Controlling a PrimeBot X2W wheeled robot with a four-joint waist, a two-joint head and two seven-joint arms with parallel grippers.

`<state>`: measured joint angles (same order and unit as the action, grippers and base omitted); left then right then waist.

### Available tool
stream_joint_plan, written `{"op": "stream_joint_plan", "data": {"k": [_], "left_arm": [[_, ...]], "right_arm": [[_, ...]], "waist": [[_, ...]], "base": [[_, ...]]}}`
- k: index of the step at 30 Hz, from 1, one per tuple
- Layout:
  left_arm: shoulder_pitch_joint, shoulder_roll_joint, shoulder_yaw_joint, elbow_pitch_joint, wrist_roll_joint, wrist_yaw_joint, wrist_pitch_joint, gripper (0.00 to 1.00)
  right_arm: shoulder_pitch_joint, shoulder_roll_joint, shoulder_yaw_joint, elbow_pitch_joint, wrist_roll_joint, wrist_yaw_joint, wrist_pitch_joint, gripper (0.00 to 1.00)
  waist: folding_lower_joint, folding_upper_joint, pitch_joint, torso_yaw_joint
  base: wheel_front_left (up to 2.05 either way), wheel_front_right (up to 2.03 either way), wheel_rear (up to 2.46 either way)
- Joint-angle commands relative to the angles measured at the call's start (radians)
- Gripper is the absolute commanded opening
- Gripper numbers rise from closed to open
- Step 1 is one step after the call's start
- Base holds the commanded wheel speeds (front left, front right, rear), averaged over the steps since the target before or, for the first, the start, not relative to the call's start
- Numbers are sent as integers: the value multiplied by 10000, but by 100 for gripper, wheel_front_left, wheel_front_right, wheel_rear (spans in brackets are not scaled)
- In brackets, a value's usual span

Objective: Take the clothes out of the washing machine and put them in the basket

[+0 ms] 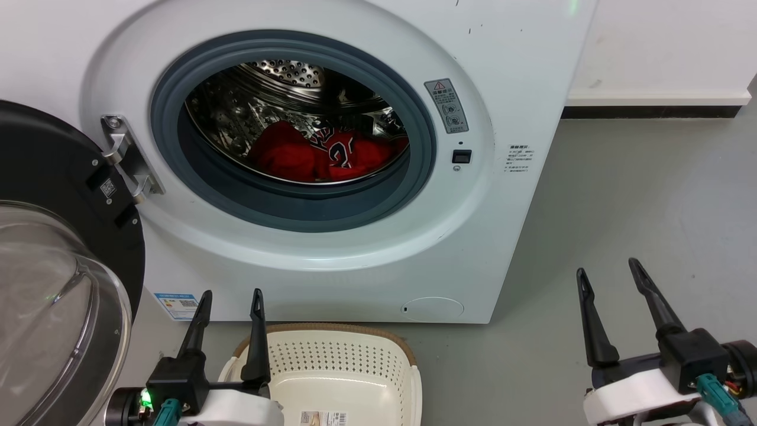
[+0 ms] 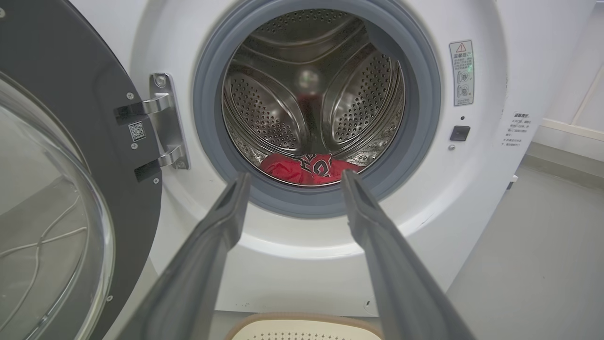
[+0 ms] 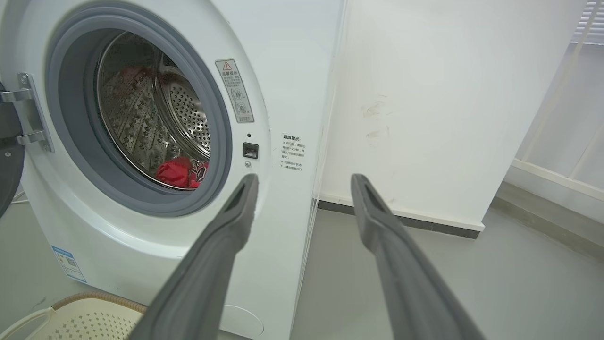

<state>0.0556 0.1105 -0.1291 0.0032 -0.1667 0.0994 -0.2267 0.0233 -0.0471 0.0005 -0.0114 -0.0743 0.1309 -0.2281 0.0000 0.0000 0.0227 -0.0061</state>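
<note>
Washer takes up most of the head view, white and front-loading, standing on a grey floor against a white wall. Its door, black-rimmed with a bulging glass pane, is swung wide open to the left on a metal hinge. A grey ring frames the mouth, and behind it lies the perforated steel drum.

The basket sits on the floor just in front of the washer, below the mouth and a little left of centre. It is cream with a tan rim, and nothing lies in it but a label on the bottom.

The clothes are inside the drum, heaped at its bottom: a plain red piece on the left, and touching it a red jersey with white and black numerals.

The left claw hangs over the basket's left side, its fingers spread, pointing at the washer and holding nothing. The right claw is well off to the right above bare floor, also spread and empty.

A warning sticker and a small black latch sit right of the ring.
</note>
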Motion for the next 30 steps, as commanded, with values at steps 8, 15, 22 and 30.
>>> {"op": "stream_joint_plan", "data": {"k": [8,15,22,30], "left_arm": [[200,-178,261,117,617,-350,-227,100],[217,-211,224,322,1370,-435,-344,100],[237,-256,237,258,1568,-416,-401,100],[239,-308,295,217,1568,-522,-398,100]], "right_arm": [[127,-45,-199,755,259,-3,-208,100],[87,-50,-206,867,-256,-5,-322,100],[78,-51,-251,872,-375,-5,-376,100],[28,-51,-268,943,-315,-5,-376,100]], "waist": [[0,0,-5,-8],[0,0,-6,-29],[0,0,3,-27],[0,0,-3,-38]], "base": [[0,0,0],[0,0,0],[0,0,0],[0,0,0]]}}
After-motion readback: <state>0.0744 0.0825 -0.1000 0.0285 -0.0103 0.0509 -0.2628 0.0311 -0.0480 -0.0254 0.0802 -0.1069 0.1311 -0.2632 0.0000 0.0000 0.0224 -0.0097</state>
